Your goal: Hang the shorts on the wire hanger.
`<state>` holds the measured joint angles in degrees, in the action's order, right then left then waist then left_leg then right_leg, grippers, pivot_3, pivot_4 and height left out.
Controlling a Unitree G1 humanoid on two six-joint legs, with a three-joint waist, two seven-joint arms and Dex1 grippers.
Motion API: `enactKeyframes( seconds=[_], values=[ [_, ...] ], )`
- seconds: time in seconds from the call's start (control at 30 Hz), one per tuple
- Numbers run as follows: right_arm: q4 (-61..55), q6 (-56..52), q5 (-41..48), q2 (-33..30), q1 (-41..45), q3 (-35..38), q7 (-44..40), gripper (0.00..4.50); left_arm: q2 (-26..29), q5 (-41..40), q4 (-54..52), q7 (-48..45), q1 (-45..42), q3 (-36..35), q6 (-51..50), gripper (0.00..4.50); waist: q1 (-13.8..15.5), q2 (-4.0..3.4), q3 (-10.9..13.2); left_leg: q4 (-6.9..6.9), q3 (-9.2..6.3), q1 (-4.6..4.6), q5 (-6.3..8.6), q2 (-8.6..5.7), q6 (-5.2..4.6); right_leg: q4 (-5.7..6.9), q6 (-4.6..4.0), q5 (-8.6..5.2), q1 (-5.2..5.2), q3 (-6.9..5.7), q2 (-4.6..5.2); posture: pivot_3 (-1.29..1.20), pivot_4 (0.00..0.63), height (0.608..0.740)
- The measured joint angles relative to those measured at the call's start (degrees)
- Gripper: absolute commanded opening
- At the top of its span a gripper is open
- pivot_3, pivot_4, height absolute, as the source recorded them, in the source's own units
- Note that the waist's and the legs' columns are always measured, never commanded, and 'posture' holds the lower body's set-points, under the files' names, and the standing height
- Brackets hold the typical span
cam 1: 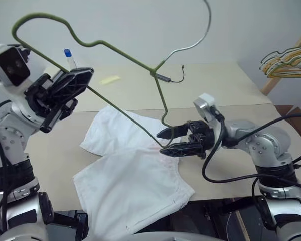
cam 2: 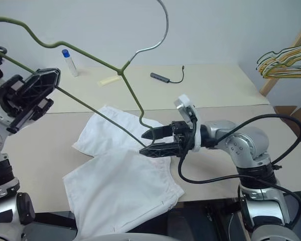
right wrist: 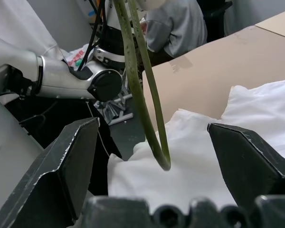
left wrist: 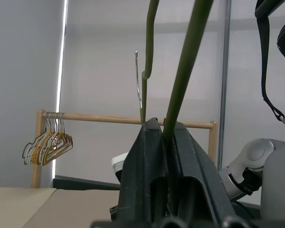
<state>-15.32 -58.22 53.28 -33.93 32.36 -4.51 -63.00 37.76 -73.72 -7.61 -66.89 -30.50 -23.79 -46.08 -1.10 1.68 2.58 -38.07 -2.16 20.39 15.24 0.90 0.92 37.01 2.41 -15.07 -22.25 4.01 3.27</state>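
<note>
On the tan table [cam 1: 231, 90] lie the shorts [cam 1: 130, 186]; our left gripper [cam 1: 72, 83] clamps the wire hanger [cam 1: 115, 47], our right gripper [cam 1: 173, 142] gapes around its end.

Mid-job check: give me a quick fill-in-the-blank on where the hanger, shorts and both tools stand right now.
The left tool is shut on the ____.
The right tool is ____, the hanger's bent corner between its fingers.
The shorts lie on the ____, with neither tool gripping them.
Spare hangers hang at the robot's far ____.

Missing words: hanger; open; table; right
</note>
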Motion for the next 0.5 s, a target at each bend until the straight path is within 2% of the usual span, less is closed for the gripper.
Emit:
enactKeyframes(
  seconds=[0.03, 0.13, 0.47, 0.5],
  values=[
    [-0.2, 0.5, -0.4, 0.0, 0.0, -0.3, 0.0, 4.27, -0.1, 0.1, -0.1, 0.1, 0.0, 0.0, 0.0, 0.0, 0.0, 0.0, 0.0, 0.0, 0.0, 0.0, 0.0, 0.0, 0.0, 0.0, 0.0, 0.0, 0.0, 0.0, 0.0, 0.01, 0.0, 0.74],
    [-0.3, 0.7, -1.0, 0.7, 0.0, -0.9, 0.5, 3.76, -0.3, 0.3, -0.3, 0.1, 0.4, 0.0, 0.0, 0.0, 0.0, 0.0, 0.0, 0.0, 0.0, 0.0, 0.0, 0.0, 0.0, 0.0, 0.0, 0.0, 0.0, 0.0, 0.0, 0.01, 0.0, 0.74],
    [-0.3, 1.7, -2.8, 1.0, 0.0, -1.3, 1.4, 0.23, -1.3, 0.7, -0.4, 0.0, 1.3, 0.0, 1.8, 0.0, -0.1, 0.0, 0.0, 0.0, 0.01, 0.0, 0.0, 0.0, 0.0, 0.0, -0.01, 0.01, 0.0, 0.0, 0.0, 0.0, 0.0, 0.74],
    [-0.5, 1.9, -3.0, 1.0, 0.0, -1.4, 1.2, 0.03, -1.3, 1.1, -0.2, 0.1, 1.3, 0.0, 2.2, 0.0, -0.1, -0.01, 0.0, 0.0, 0.01, 0.0, 0.0, 0.0, 0.0, 0.0, -0.01, 0.01, 0.0, 0.01, 0.0, 0.0, 0.0, 0.74]
  ],
)
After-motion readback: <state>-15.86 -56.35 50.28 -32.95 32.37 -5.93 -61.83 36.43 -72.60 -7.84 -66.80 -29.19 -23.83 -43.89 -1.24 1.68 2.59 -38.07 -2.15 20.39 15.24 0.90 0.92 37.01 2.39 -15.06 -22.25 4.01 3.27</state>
